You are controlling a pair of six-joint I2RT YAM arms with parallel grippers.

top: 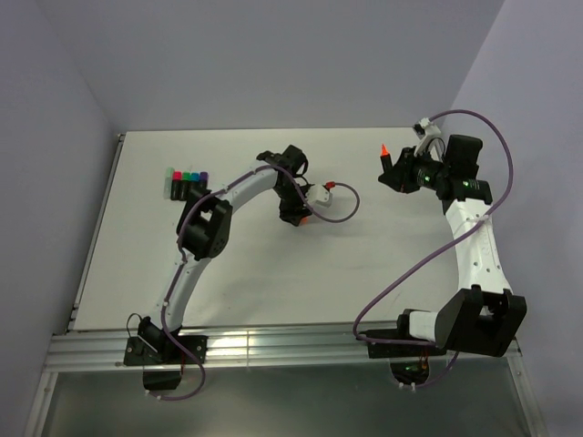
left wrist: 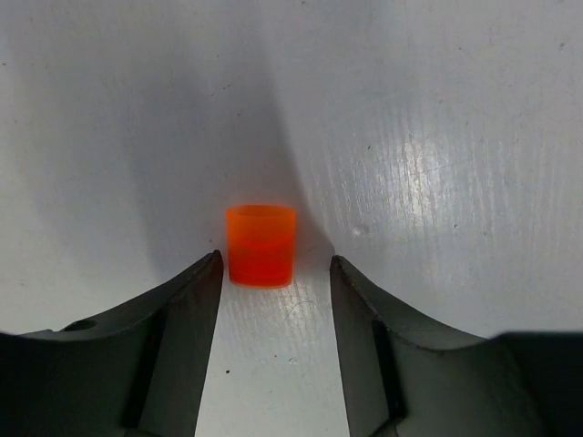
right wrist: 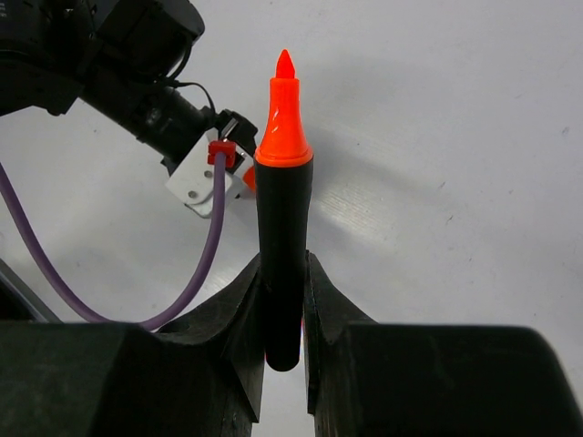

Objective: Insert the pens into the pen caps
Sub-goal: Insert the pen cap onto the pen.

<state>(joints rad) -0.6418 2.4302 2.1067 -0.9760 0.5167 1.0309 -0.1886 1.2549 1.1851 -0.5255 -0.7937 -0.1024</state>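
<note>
Left tool (left wrist: 276,273) is released, fingers apart with the little orange pen cap (left wrist: 261,246) standing on the desk (left wrist: 455,137) right at their gap, touching neither, while right tool (right wrist: 284,278) is clenched on the orange pen (right wrist: 282,209) by its black barrel, tip up.

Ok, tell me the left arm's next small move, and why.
Probably close the left gripper on the small orange plastic cap: it stands upright between the open jaws, and the right gripper holds the orange-tipped black marker ready.
</note>
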